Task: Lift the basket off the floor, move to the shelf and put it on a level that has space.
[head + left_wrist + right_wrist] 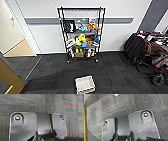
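Nothing is done yet: the basket (85, 85) sits on the floor (55, 72), well apart from the shelf (81, 35), whose top level (81, 9) looks free; I cannot tell either tool's state.

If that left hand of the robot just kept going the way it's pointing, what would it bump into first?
Most likely the floor: the left wrist view looks down on bare dark carpet beyond the arm's own plate. Depth is unclear.

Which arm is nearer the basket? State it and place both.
Right, probably. The right arm hangs over carpet with a pale corner, likely the basket, in sight; the left arm hangs over carpet with a red line.
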Controlling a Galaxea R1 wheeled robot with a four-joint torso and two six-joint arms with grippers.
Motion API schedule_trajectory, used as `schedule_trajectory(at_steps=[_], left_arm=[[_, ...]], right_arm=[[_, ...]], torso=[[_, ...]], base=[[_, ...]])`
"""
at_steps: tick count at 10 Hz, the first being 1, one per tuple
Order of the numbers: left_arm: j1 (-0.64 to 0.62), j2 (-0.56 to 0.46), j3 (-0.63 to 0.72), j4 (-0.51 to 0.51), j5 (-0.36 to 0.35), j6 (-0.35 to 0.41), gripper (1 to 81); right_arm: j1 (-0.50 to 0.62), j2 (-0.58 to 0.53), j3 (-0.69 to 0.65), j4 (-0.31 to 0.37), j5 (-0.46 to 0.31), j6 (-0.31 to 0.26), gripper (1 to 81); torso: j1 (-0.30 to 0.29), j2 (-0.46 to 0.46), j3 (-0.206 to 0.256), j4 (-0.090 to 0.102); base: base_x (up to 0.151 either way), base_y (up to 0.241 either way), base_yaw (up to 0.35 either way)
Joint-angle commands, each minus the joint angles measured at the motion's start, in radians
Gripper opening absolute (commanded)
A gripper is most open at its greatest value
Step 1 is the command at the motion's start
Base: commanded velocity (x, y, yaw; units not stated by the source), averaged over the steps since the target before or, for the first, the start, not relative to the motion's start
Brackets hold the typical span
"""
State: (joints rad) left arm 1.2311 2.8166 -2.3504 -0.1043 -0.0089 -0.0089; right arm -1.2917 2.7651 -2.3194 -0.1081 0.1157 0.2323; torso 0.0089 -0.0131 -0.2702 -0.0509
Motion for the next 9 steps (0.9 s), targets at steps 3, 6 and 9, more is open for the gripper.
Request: schedule_trajectory(at_steps=[3,6,9], left_arm=[[-0.044,-0.008,0.01,0.003,0.053,0.001,81.1],[-0.04,-0.012,0.011,0.003,0.053,0.001,81.1],[-0.034,-0.011,0.01,0.005,0.053,0.001,81.1]], right_arm=[[0.053,-0.026,0.011,0.002,-0.041,0.004,81.1],[0.042,-0.026,0.008,0.005,-0.041,0.005,81.1],[0.018,-0.019,0.006,-0.001,-0.041,0.001,81.1]], torso=[[-0.001,0.0,0.0,0.0],[-0.001,0.0,0.0,0.0],[-0.001,0.001,0.0,0.0]], base=[[0.049,0.0,0.0],[0.088,0.0,0.0],[0.11,0.0,0.0]])
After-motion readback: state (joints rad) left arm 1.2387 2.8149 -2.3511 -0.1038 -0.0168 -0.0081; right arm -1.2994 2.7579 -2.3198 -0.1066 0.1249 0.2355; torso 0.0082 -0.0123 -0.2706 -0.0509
